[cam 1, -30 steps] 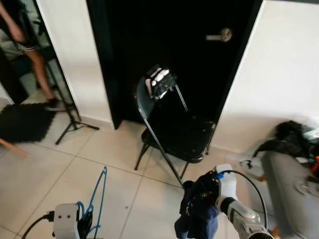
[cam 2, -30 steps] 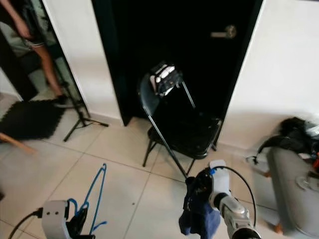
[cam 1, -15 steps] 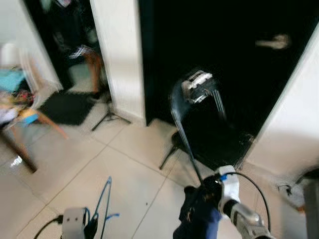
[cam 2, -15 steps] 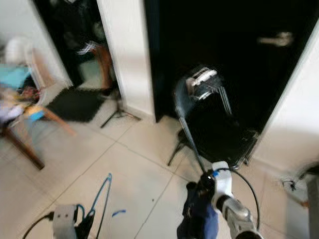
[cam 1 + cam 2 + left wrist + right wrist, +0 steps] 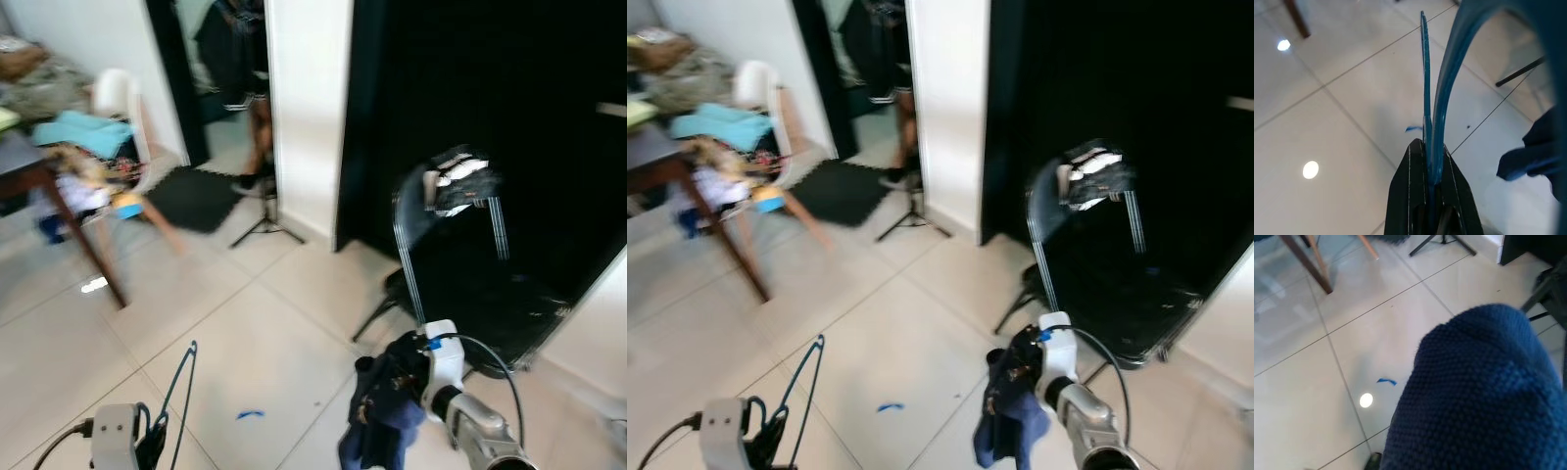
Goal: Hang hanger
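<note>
Low at your left: left gripper (image 5: pixel 1431 188), fingers pinched on the blue hanger (image 5: pixel 179 390), which stands up over the tiled floor (image 5: pixel 265 343).
Right gripper: closed on a dark blue garment (image 5: pixel 380 416), which bunches over it.
Floor: small blue scrap (image 5: pixel 249 414).
Ahead: black folding chair (image 5: pixel 460 274) against a dark door (image 5: pixel 509 117).

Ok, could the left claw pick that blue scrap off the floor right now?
Probably not: the left claw is shut on the hanger, and the scrap lies low on the tiles, ahead of it.
</note>
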Available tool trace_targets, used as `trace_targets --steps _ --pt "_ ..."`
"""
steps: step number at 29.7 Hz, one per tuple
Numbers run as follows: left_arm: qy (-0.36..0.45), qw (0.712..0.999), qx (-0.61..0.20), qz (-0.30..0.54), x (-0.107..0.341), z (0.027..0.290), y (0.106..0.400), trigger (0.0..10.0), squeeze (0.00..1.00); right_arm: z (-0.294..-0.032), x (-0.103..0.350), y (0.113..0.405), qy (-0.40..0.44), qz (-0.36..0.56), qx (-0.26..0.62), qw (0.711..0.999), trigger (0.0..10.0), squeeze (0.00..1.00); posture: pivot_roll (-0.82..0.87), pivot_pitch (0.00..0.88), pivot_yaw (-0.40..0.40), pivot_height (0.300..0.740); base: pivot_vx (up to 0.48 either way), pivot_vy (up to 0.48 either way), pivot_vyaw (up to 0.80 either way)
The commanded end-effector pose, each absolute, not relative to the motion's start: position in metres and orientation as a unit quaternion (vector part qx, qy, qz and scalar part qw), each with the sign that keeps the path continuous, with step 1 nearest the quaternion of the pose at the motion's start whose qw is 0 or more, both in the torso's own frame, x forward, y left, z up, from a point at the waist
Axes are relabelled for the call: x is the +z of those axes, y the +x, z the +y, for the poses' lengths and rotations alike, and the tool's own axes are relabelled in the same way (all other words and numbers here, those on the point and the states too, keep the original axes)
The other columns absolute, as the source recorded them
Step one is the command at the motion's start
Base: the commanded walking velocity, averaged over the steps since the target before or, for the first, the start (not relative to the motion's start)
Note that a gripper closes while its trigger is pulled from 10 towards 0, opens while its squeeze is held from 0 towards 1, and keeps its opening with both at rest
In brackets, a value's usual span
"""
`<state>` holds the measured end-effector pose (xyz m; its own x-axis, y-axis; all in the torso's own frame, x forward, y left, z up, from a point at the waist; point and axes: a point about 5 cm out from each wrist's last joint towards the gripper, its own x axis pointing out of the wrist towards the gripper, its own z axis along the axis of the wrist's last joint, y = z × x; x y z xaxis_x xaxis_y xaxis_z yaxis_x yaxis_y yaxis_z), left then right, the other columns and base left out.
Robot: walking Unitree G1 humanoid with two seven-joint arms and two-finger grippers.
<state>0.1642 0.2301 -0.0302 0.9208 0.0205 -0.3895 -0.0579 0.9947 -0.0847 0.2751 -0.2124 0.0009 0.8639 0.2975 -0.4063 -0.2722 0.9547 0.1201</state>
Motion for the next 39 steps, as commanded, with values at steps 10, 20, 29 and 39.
trace_targets --steps 10,20,29,39 --pt "-0.046 0.983 0.005 0.177 -0.025 0.22 0.176 10.0 0.0 -0.208 0.003 0.279 0.04 0.214 0.155 0.964 10.0 0.0 0.03 0.077 -0.026 0.74 0.265 0.0 0.69" --pt "-0.045 0.984 0.003 0.173 -0.022 0.218 0.161 10.0 0.0 -0.219 -0.002 0.271 0.038 0.23 0.146 0.961 10.0 0.0 0.03 0.087 -0.026 0.74 0.296 0.0 0.7" --pt "-0.045 0.988 0.007 0.149 -0.017 0.213 0.162 10.0 0.0 -0.231 -0.004 0.267 0.045 0.237 0.136 0.961 10.0 0.0 0.03 0.091 -0.035 0.74 0.4 0.0 0.19" --pt "0.001 1.0 -0.008 0.028 0.052 0.19 0.207 10.0 0.0 -0.238 0.005 0.276 0.011 0.229 0.119 0.966 10.0 0.0 0.03 0.091 -0.042 0.74 0.48 0.0 0.0"
